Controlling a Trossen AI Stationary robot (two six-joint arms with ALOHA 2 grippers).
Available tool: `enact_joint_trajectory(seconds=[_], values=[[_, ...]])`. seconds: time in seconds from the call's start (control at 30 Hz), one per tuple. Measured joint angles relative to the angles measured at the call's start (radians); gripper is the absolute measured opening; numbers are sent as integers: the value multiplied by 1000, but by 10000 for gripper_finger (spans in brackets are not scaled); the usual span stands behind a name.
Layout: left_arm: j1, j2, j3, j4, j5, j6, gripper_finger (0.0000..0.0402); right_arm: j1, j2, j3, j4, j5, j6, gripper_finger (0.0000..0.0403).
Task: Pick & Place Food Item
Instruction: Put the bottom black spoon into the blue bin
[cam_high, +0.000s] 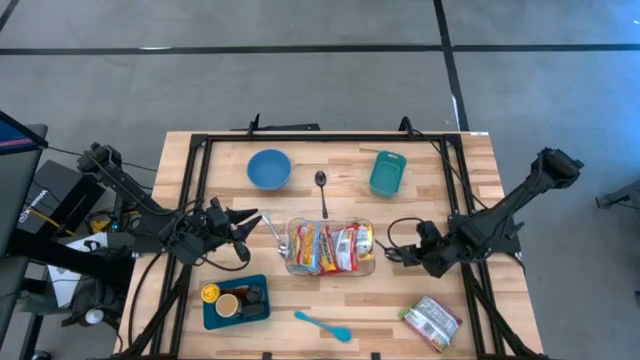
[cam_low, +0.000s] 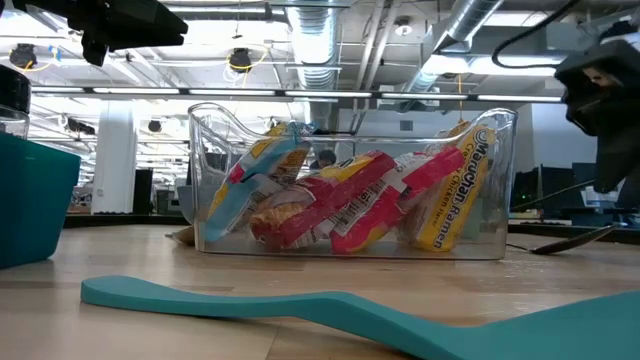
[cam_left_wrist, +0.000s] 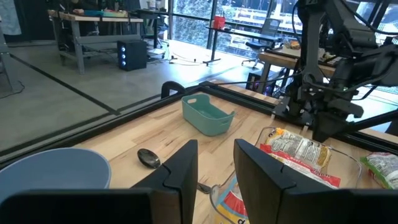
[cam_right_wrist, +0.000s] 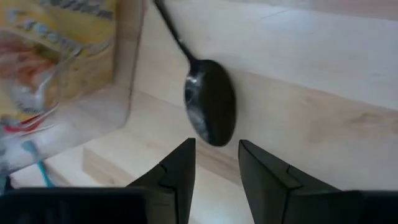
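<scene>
A clear plastic bin (cam_high: 330, 247) at the table's middle holds several ramen packets (cam_low: 350, 205). Another food packet (cam_high: 432, 322) lies flat near the table's front right corner. My left gripper (cam_high: 254, 223) hovers open just left of the bin; in the left wrist view (cam_left_wrist: 216, 163) its fingers point over the bin's left end. My right gripper (cam_high: 397, 252) is open and empty just right of the bin, over a black spoon (cam_right_wrist: 210, 111) that lies on the table beyond its fingertips.
A blue bowl (cam_high: 269, 168), a dark spoon (cam_high: 321, 183) and a teal tub (cam_high: 387, 173) stand at the back. A blue tray (cam_high: 235, 302) with small items and a teal spatula (cam_high: 322, 325) lie at the front. A black frame (cam_high: 200, 150) rims the table.
</scene>
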Motion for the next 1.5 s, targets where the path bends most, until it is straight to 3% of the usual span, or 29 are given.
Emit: enact_joint_trajectory(seconds=[0.33, 0.97, 1.5], values=[[0, 0, 0, 0, 0, 0, 99, -5, 16, -25, 33, -2, 44, 117], [0, 0, 0, 0, 0, 0, 99, -15, 178, -27, 145, 1, 44, 117], [0, 0, 0, 0, 0, 0, 99, -71, 187, -27, 175, 28, 44, 112]])
